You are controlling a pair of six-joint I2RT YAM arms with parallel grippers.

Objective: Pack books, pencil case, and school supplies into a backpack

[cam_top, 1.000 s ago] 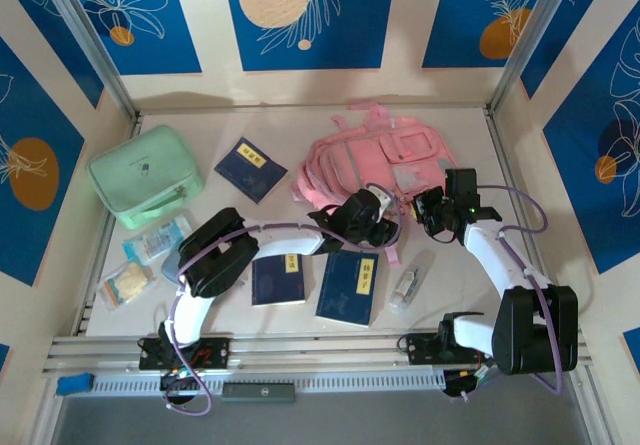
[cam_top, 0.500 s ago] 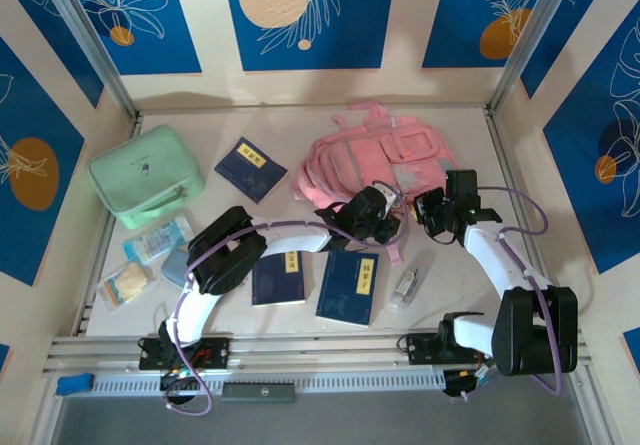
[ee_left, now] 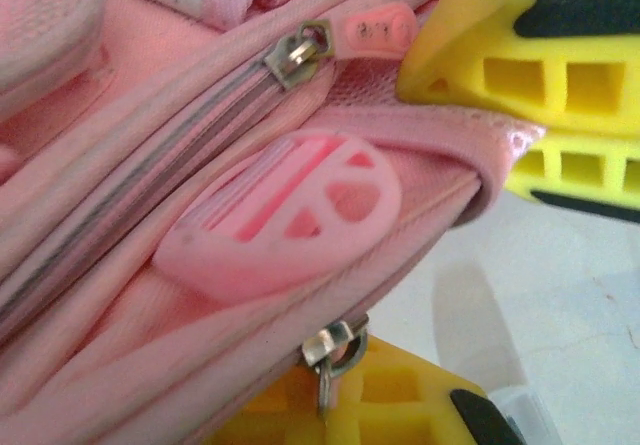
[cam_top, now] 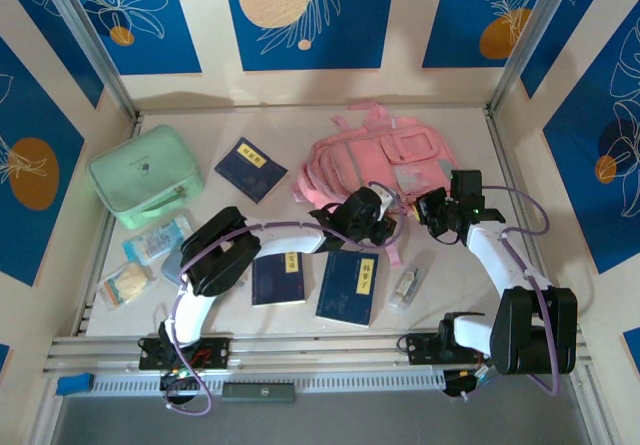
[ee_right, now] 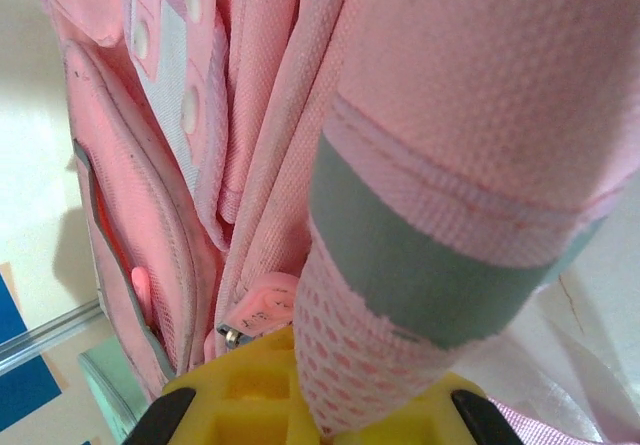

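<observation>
One large pink fabric backpack (cam_top: 385, 160) lies on the beige bench (cam_top: 200, 130), right of centre and toward the back wall. Both arms reach to its near edge. The left claw (cam_top: 375, 220) is closed on the backpack's fabric rim beside a metal zip slider (ee_left: 295, 55); in the left wrist view its yellow fingers (ee_left: 500, 60) pinch the pink hem. The right claw (cam_top: 437, 213) is closed on a mesh-and-webbing strap of the backpack, which rises out of its yellow fingers (ee_right: 260, 395).

A mint-green boxy zip case (cam_top: 145, 175) sits at the far left. Three thin dark navy-blue books (cam_top: 349, 287) with yellow labels lie flat: one just left of the backpack, two side by side near the front edge.

A small soft grey-blue pencil case (cam_top: 175, 263) lies at the left, partly hidden by the left arm. A light blue-and-white flat packet (cam_top: 158, 237) lies just beyond it, and a clear packet with yellowish contents (cam_top: 125, 283) lies near the front-left. A small clear plastic bottle (cam_top: 405, 285) lies just right of the front books.
</observation>
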